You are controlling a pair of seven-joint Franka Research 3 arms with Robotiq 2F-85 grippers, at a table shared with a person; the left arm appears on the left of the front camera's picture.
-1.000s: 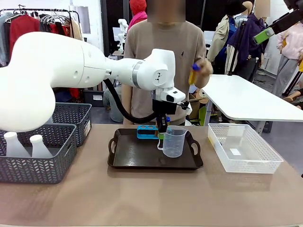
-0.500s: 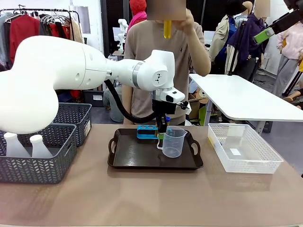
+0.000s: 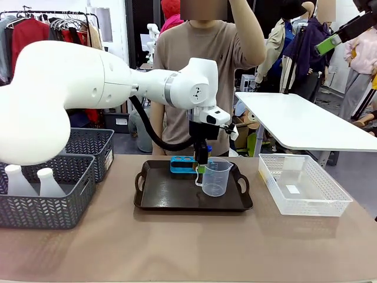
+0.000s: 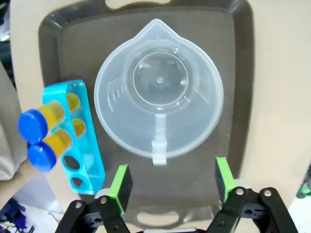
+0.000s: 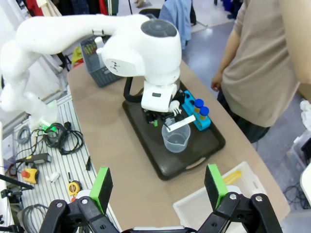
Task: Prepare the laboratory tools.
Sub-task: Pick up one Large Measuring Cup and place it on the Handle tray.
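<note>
Left wrist view has the left gripper (image 4: pixel 172 182) open above the beaker (image 4: pixel 159 87). The beaker stands on the tray (image 4: pixel 73 43), just beside the rack (image 4: pixel 95 155) holding two tubes (image 4: pixel 48 126). Its handle (image 4: pixel 159 141) points toward the gap between the green pads. If a grasp comes next, the gripper should descend straight, keep the handle centred, and close without nudging the rack. The right gripper (image 5: pixel 158 187) hangs open, high above the table.

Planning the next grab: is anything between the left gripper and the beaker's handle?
Nothing visible. The open left gripper hangs over the black tray, the handle of the beaker pointing toward the gap between its fingers. The blue rack with two tubes stands off to one side.
</note>
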